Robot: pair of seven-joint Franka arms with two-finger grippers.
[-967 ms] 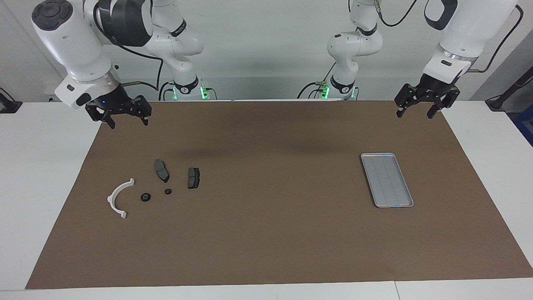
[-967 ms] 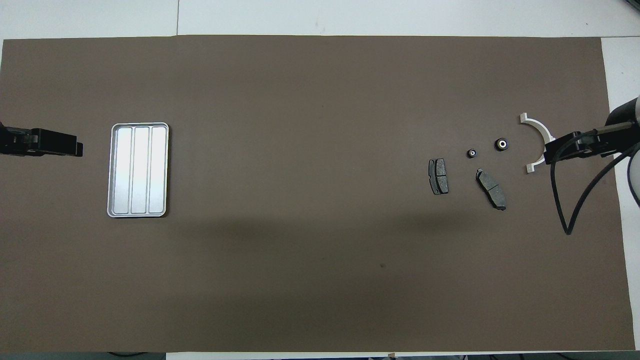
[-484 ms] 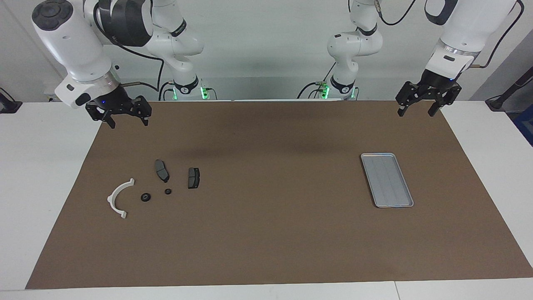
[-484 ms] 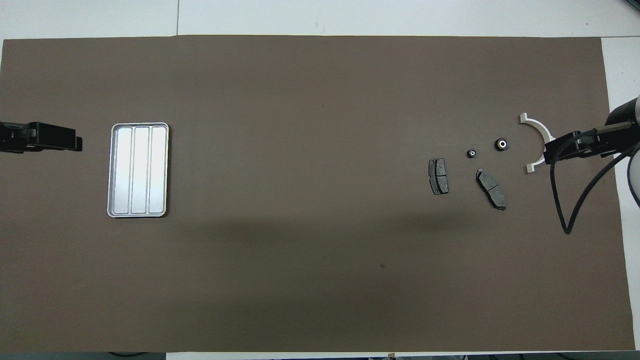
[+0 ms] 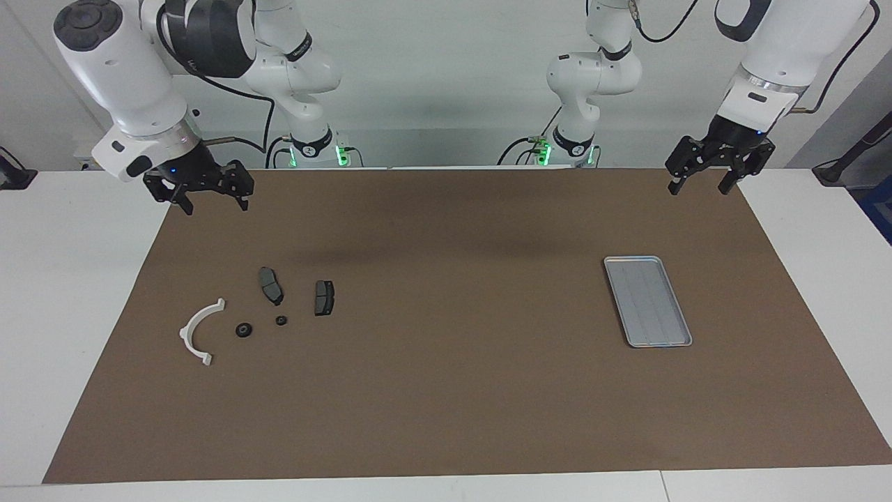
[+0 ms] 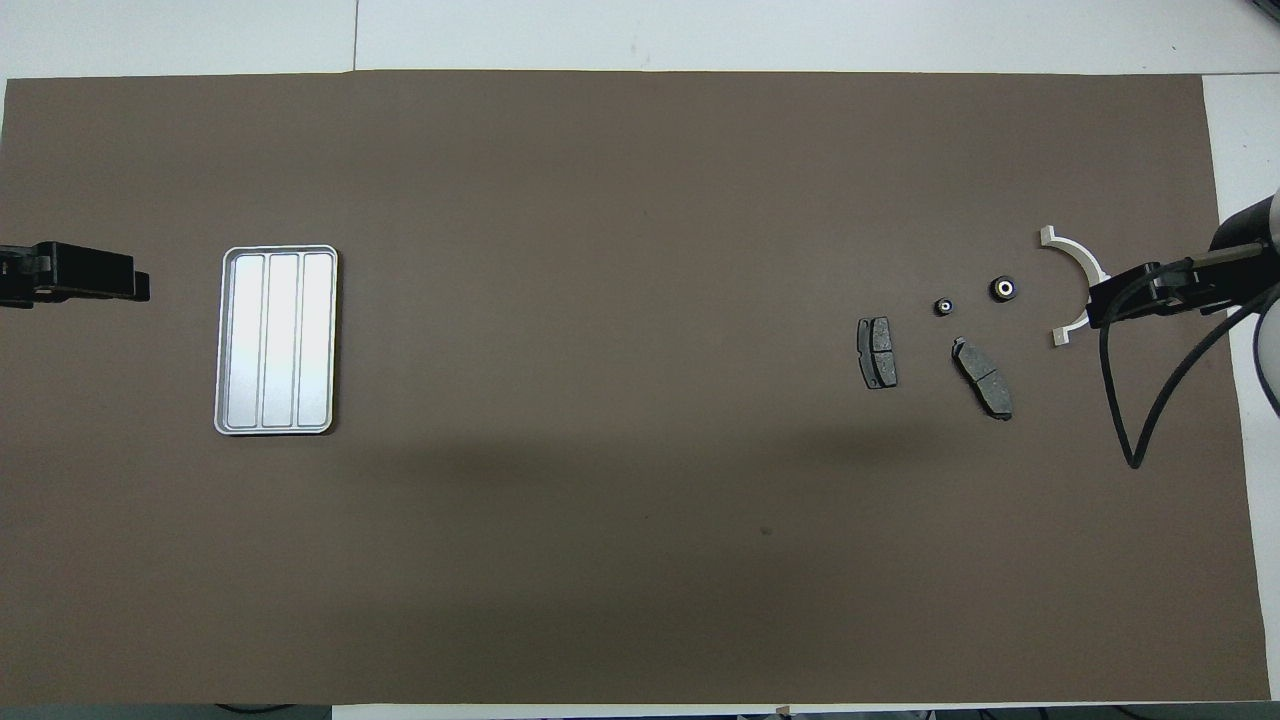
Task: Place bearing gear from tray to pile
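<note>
The silver tray [image 5: 648, 301] lies empty toward the left arm's end of the mat; it also shows in the overhead view [image 6: 277, 340]. Two small black bearing gears [image 5: 243, 330] [image 5: 281, 320] lie on the mat in the pile, between the white half-ring bracket [image 5: 198, 331] and two dark brake pads [image 5: 270, 285] [image 5: 324, 298]. In the overhead view the gears [image 6: 1003, 288] [image 6: 943, 306] lie beside the bracket [image 6: 1075, 280]. My left gripper [image 5: 698, 187] is open and empty, raised over the mat's edge near the tray. My right gripper [image 5: 215, 203] is open and empty, raised over the mat's edge near the pile.
A brown mat [image 5: 446, 390] covers most of the white table. The arms' bases [image 5: 317, 150] [image 5: 571, 146] stand at the robots' edge. A black cable [image 6: 1135, 420] hangs from the right arm near the bracket.
My left gripper has drifted slightly up and outward, away from the tray. The right gripper and all parts have stayed put.
</note>
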